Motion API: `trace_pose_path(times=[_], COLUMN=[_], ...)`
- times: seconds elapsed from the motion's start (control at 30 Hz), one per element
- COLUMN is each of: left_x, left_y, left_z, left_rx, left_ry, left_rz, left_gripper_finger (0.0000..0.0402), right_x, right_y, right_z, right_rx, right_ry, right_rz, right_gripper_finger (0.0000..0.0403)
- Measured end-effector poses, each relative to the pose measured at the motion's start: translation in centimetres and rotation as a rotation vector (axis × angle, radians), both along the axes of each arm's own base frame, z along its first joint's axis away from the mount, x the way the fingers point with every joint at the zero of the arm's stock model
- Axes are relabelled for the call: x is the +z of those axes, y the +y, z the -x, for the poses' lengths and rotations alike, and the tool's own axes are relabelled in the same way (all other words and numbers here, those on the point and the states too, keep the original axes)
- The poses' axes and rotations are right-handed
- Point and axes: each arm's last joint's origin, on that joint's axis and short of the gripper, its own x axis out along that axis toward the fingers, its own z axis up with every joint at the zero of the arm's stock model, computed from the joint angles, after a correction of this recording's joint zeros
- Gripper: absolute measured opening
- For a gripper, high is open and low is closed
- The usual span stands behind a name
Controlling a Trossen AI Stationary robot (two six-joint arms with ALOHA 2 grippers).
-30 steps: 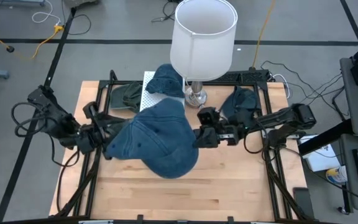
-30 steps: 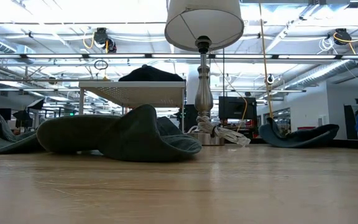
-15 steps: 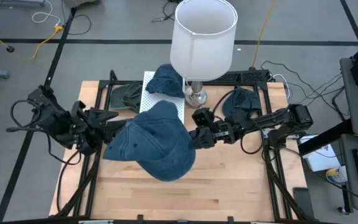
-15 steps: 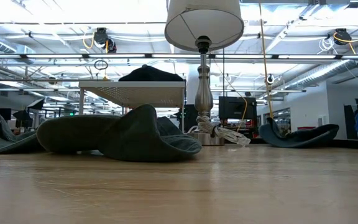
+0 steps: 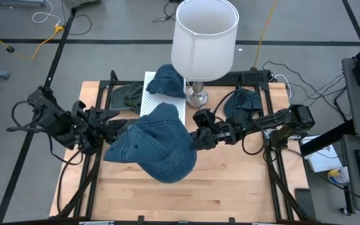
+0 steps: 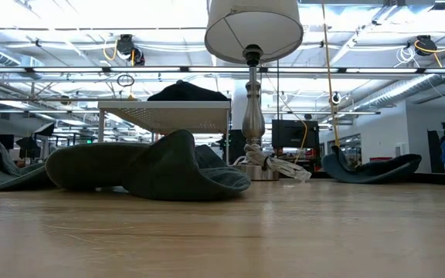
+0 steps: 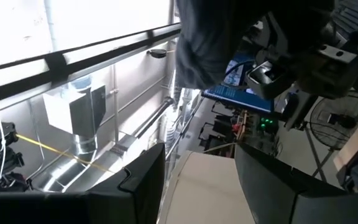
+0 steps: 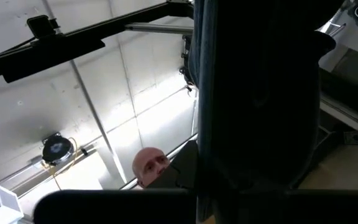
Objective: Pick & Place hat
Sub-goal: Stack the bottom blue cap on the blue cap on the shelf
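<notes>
A large blue denim hat (image 5: 152, 144) hangs over the middle of the table between both arms; the low view does not show it. My right gripper (image 5: 197, 139) is shut on its right edge, and dark cloth (image 8: 260, 93) fills part of the right wrist view. My left gripper (image 5: 112, 122) stands at the hat's left edge. In the left wrist view its fingers (image 7: 142, 180) are wide apart with nothing between them, and the hat (image 7: 222, 37) shows beyond them. Whether the left gripper touches the hat, I cannot tell. My right gripper holds the denim hat by its right edge (image 5: 191, 139), coming level from the table's right side. The cloth (image 8: 253, 155) rises straight out from between the fingers and hides them. The hat spreads out toward the left arm and looks lifted off the wood.
A white-shaded lamp (image 5: 204, 37) stands at the far middle on its metal foot (image 6: 253, 116). A dark green hat (image 5: 127, 97) (image 6: 145, 166) lies far left, a blue hat (image 5: 167, 80) on a white perforated board, and a dark blue hat (image 5: 242, 103) far right. Bare wood (image 5: 186, 194) lies along the near edge.
My right gripper has hardly moved, and the hat sits about where it was. My left gripper has turned at the wrist and drawn back a little from the hat's left edge. In the last half second my left gripper moved a little.
</notes>
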Motion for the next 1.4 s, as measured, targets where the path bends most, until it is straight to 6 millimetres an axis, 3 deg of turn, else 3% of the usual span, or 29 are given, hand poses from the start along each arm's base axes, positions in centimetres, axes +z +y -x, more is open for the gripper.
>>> trace_pose_path(times=[0.83, 1.2, 1.4], left_x=[2.9, 4.8, 5.1], left_y=[-3.1, -3.9, -4.1], left_z=[-4.7, -5.3, -5.5], left_rx=[-0.118, -0.183, -0.224], left_ry=[-0.051, -0.105, -0.12], left_rz=[-0.082, -0.054, -0.046], left_gripper_finger=[0.02, 0.0199, 0.0147], right_x=[0.0, -0.1, -0.2], right_y=[0.1, 0.1, 0.2], right_z=[0.1, 0.1, 0.0], right_rx=[0.045, 0.068, 0.084], right_ry=[0.008, 0.023, 0.041], right_rz=[0.017, 0.01, 0.018], right_gripper_finger=[0.0009, 0.0009, 0.0009])
